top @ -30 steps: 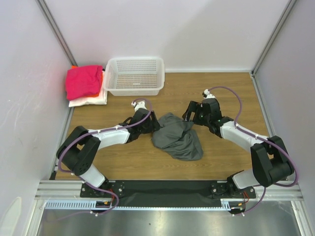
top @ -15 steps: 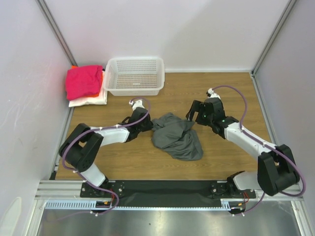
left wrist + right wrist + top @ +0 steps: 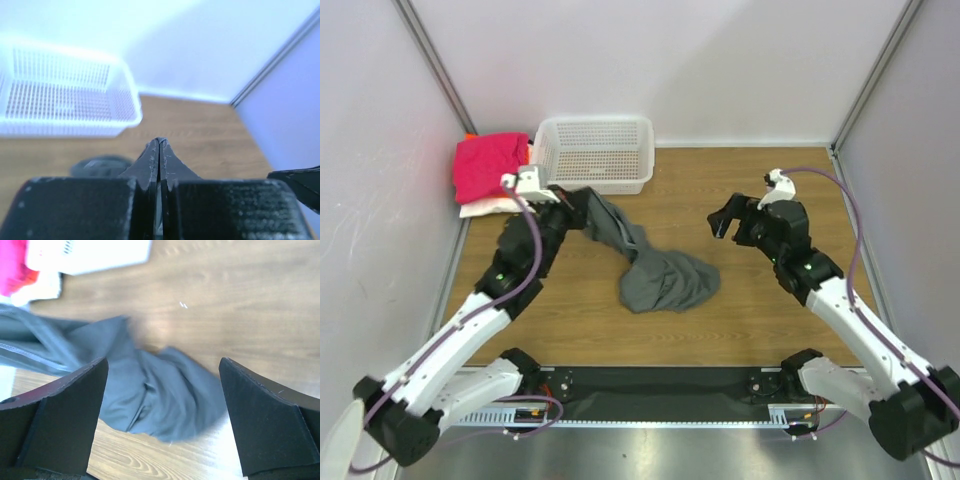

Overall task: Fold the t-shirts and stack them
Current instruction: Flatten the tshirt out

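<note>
L gripper is clamped tight: in the wrist view both fingers press flat together, no gap. From the top cam it has one end of the dark grey t-shirt. That end is up at the jaws, just in front of the white mesh basket. From there the cloth runs as a stretched strip toward 4 o'clock. The rest sits bunched in a heap near the middle of the wooden table.

R gripper is spread wide w/ nothing in it. Wrist cam shows its two fingers far apart, and the grey heap lies on the wood below and between them, not touched. From the top it hangs at abt 2 o'clock of the heap, clear of the cloth.

Over at 10 o'clock, far-left corner: the other t-shirts in a stack, magenta-pink on top, orange edge peeking out, white at the bottom. Stack sits just beside the basket's left wall.
</note>
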You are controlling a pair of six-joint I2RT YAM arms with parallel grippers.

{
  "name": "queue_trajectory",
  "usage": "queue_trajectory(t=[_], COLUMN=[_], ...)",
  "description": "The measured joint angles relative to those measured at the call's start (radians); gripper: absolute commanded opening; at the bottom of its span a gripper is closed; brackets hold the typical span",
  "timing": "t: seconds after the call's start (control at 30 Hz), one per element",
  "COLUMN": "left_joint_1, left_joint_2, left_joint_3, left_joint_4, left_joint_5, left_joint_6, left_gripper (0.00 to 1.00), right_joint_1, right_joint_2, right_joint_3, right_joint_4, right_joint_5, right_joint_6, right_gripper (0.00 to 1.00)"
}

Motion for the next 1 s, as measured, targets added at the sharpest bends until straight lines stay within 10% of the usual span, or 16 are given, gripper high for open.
queue_trajectory(t=[0.3, 0.73, 1.0], left_joint_1=[-0.037, -0.046, -0.046], left_joint_2=[0.001, 0.341, 0.351], left_joint_3=[0.307, 1.138, 1.109], left_joint_4=[-0.143, -0.483, -0.562], left_joint_5=[0.101, 0.122, 0.163], left_joint_6=[0.134, 0.364, 0.377], left_gripper=[0.0, 0.0, 0.0], right_joint_1=[0.003, 0.003, 0.003], right_joint_2=[-0.161, -0.278, -0.267], right_joint_3=[0.019, -0.031, -0.044], right_joint_4=[0.018, -0.006, -0.007], right_joint_5=[-0.033, -0.021, -0.057], right_joint_6=[-0.098, -0.101, -0.105], right_gripper=[1.0, 1.0, 1.0])
